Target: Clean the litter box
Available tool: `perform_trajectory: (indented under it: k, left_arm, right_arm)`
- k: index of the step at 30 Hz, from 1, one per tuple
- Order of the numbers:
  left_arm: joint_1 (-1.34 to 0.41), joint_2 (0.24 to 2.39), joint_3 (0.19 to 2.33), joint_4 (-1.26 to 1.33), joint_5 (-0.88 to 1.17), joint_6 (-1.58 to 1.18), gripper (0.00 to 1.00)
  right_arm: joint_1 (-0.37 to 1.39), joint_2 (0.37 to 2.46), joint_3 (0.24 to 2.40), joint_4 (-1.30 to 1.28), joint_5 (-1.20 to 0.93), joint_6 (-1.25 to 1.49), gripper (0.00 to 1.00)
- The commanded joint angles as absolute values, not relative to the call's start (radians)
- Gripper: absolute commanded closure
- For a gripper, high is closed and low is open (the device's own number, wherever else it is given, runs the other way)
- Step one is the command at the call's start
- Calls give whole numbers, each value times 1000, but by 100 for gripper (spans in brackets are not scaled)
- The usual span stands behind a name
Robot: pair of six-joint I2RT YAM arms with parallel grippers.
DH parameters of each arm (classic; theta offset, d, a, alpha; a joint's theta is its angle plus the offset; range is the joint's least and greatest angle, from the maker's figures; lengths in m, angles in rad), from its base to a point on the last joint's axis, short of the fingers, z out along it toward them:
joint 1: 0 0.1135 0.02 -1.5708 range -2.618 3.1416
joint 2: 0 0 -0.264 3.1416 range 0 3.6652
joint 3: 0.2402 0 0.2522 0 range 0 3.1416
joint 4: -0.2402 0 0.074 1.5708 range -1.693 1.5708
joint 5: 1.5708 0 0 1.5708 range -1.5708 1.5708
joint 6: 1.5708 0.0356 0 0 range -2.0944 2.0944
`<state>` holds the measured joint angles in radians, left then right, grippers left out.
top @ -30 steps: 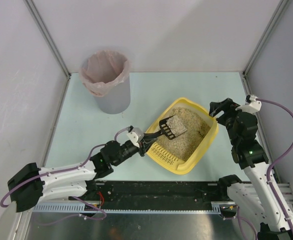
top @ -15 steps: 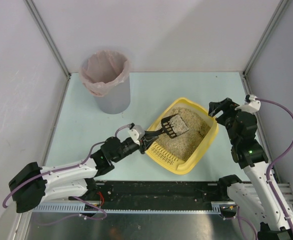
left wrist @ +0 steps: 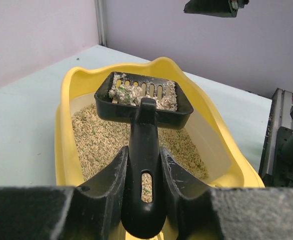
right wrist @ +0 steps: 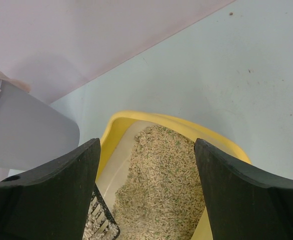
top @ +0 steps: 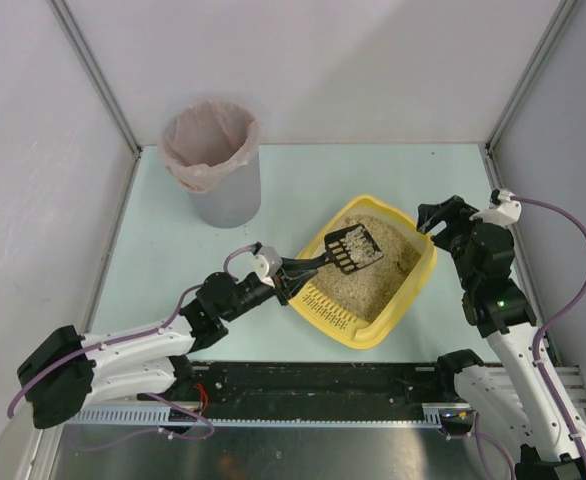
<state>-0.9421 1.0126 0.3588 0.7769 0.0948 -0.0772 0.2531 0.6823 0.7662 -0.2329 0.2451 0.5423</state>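
Right of centre on the bench, the yellow litter box sits turned at an angle, one corner toward the right arm and its slotted grille along the near-left edge. Beige litter covers its floor. A black slotted scoop hangs over the litter, its head lifted clear of the surface and roughly level. It carries a pale clump flecked with green, plus some loose grains. Holding it over the tray looks sensible: whatever sifts through the slots drops back into the box rather than onto the bench.

The left claw is closed narrowly on the scoop's handle near its end, a finger pressing each side, with the handle running straight out toward the head. That long reach keeps the arm itself outside the tray, just beyond the grille edge.

The right claw is spread wide and holds nothing. It is poised above the box's far right corner, and its camera looks down on litter and rim between the fingers. It seems placed to steady the tray if needed, though I cannot tell whether it touches the rim.

Well apart, at the far left, stands the grey bin with its pink liner, mouth open, the likely destination for the clump.
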Motion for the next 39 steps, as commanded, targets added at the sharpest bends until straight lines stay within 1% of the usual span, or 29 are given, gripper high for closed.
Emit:
perform_trajectory:
  k: [1,4,7,8,11,13,14,15,16,17,18,19,20,21,22,23,24,25,27,28,30,31,33,34,36,37,39]
  left_arm:
    - [-927,988,359,830,76,-69,100]
    - [-931,1014,374,851,197,-94,100]
    - [-922,988,367,804,86,-64,100]
    - [-916,979,345,840,122,-78,100]
    - [-930,1003,380,813,189,-83,100]
    - [-922,982,359,811,83,-69,100]
    - [-917,977,350,849,104,-86,100]
    - [-928,992,363,850,192,-93,100]
    - [-934,1009,380,845,207,-87,100]
    - [-936,1025,394,807,193,-78,100]
    - [-930,1016,384,805,93,-60,100]
    - [-920,999,367,808,80,-75,100]
    - [-914,993,344,871,121,-99,100]
    - [-926,1006,354,874,188,-115,100]
    - [-934,1018,385,839,196,-114,100]
    - [-936,1014,387,816,169,-97,100]
    - [-936,999,374,810,49,-89,100]
    - [-928,980,327,848,31,-104,100]
    - [-930,1003,319,905,127,-152,100]
    - [-942,1029,362,859,177,-144,100]
    - [-951,1032,374,793,112,-103,100]
    - [-945,1014,342,805,48,-126,100]
    - [-939,1015,324,883,138,-141,100]
    - [-946,1028,363,861,179,-117,100]
    - [-951,1017,383,795,97,-81,100]
    - [-948,1000,355,799,47,-98,100]
    - [-937,1002,337,860,147,-120,100]
  right_arm:
    - [253,680,769,-195,250,540,19]
    - [255,681,769,-192,250,540,19]
    - [253,687,767,-192,245,541,19]
    - [253,689,769,-192,242,543,19]
    - [253,692,769,-190,250,538,19]
    - [253,695,767,-189,247,543,20]
    - [255,695,767,-187,242,542,19]
    - [252,696,767,-186,241,541,19]
    - [253,698,767,-184,241,541,20]
    - [253,698,767,-184,242,541,19]
    - [253,696,767,-186,242,543,20]
    - [253,693,769,-187,242,542,20]
    - [252,690,769,-190,241,540,19]
    - [252,689,767,-190,244,537,19]
    - [252,689,769,-190,250,537,19]
    - [250,687,767,-192,255,537,19]
    - [252,687,769,-192,253,538,19]
    - [253,687,769,-190,252,538,19]
    - [252,689,767,-189,248,538,19]
    - [253,693,769,-186,245,538,19]
    - [252,696,769,-186,245,541,19]
    - [253,699,767,-186,241,541,19]
    - [255,696,769,-187,238,540,19]
    - [253,695,767,-187,241,538,19]
    - [253,693,769,-189,249,541,19]
    - [253,690,767,-189,250,541,19]
    - [253,687,767,-190,242,540,19]
